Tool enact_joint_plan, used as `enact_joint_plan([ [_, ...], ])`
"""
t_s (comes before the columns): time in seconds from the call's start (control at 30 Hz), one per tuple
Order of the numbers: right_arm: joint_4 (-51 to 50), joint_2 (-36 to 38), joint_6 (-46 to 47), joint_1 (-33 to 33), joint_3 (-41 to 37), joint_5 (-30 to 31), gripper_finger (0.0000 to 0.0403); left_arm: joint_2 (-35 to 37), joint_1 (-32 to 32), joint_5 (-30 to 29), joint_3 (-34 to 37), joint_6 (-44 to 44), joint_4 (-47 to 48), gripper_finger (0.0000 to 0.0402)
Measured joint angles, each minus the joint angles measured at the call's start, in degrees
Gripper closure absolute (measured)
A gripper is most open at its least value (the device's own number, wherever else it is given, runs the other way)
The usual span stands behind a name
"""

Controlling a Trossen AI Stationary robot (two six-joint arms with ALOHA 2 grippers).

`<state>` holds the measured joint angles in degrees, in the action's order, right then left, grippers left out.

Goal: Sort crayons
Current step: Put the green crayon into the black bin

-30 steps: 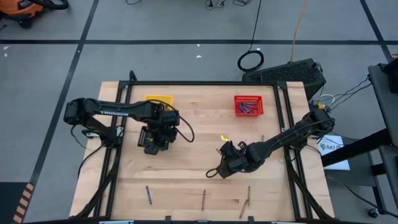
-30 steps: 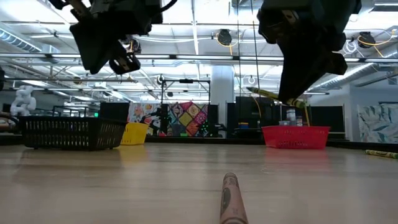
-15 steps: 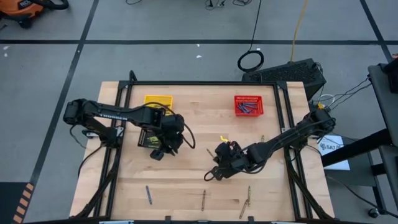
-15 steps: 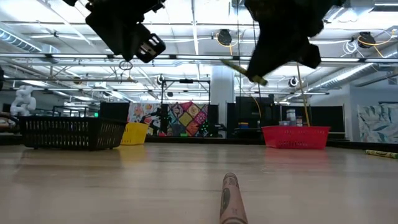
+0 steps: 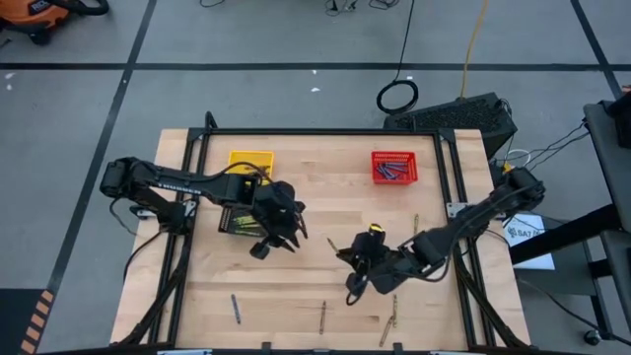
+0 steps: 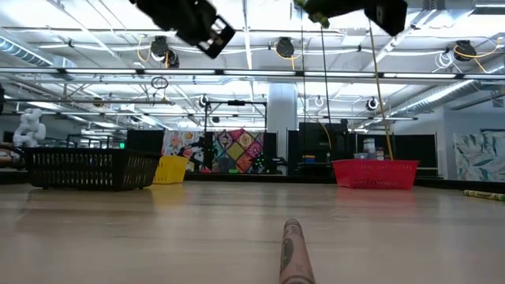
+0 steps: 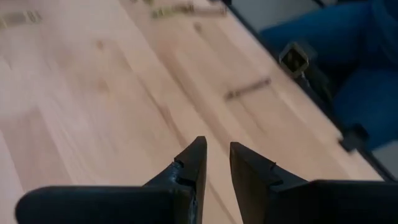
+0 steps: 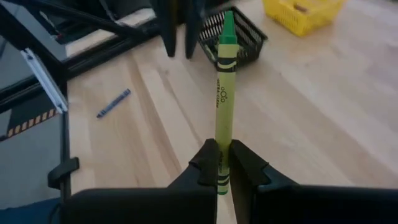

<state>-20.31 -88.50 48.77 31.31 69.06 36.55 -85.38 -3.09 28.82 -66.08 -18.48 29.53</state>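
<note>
Crayon (image 8: 224, 93), yellow-green, clamped in right tool (image 8: 224, 163); left tool (image 7: 215, 163) slightly parted, empty.

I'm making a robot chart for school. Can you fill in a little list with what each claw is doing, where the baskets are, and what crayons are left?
right gripper: shut on the green crayon, raised above the table
left gripper: open, empty, raised near the black basket
yellow basket: far edge, left part
red basket: far edge, right part, holds crayons
loose crayons: several near the table's front edge, including a blue one
</note>
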Motion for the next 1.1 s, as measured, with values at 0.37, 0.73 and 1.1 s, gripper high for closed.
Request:
enact_joint_plan([
  [0.37,13.0,0.0,-14.3,1.0,0.0,1.4,0.0403,-0.4,-2.3,1.2,0.0,6.1,-17.8,0.0327],
  [0.73,19.9,0.0,-21.2,0.7,0.0,1.3,0.0403,-0.4,-2.8,0.9,0.0,8.5,-23.6,0.0327],
  [1.1,20.1,0.0,-21.3,0.7,0.0,1.2,0.0403,-0.4,-2.6,0.4,0.0,7.5,-23.2,0.0327],
])
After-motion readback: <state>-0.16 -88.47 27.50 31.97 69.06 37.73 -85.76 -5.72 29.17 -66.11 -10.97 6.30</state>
